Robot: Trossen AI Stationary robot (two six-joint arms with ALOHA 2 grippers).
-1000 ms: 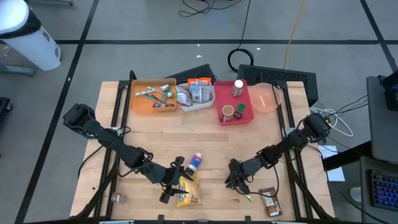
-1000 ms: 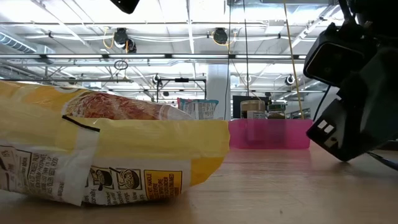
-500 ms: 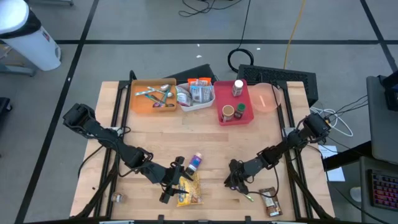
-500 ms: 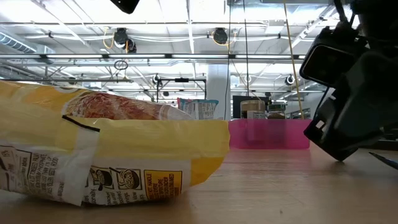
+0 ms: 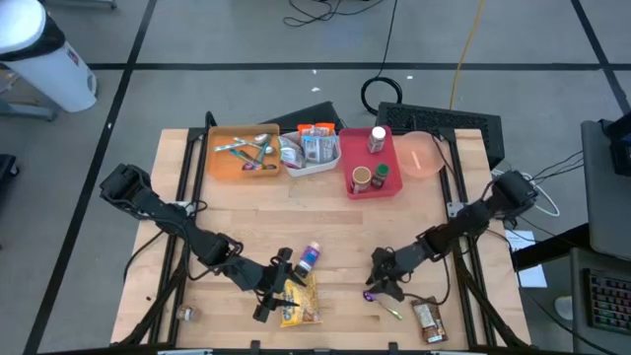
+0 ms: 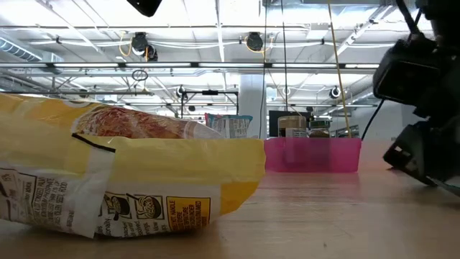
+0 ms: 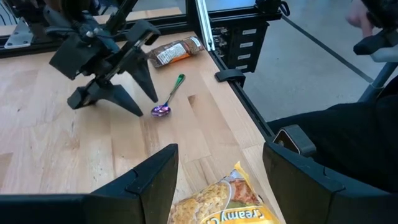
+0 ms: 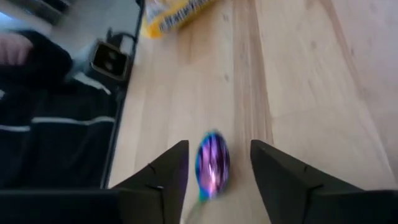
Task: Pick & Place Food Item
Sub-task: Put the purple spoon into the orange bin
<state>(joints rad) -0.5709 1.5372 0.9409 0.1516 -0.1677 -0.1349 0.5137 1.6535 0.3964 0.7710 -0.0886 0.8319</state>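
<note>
A yellow food packet point(image 5: 301, 304) lies flat near the table's near edge and fills the left of the low view point(image 6: 108, 173). My left gripper point(image 5: 280, 288) is open well above it, its fingers clear of the packet. My right gripper point(image 5: 380, 286) is open and empty just above the table. A spoon with a purple bowl point(image 8: 212, 163) and a green handle point(image 7: 178, 81) lies on the wood in front of its fingertips.
At the far edge stand an orange bin of utensils point(image 5: 242, 153), a white tray of packets point(image 5: 311, 148), a red bin with jars point(image 5: 373, 163) and a pink bowl point(image 5: 422, 156). A blue-white bottle point(image 5: 310, 258) and a brown packet point(image 5: 426, 318) lie nearby. A person point(image 7: 348, 143) sits at the near edge.
My right gripper has risen a little, staying low, and is opening. The spoon's purple bowl now shows clear of it on the wood.
</note>
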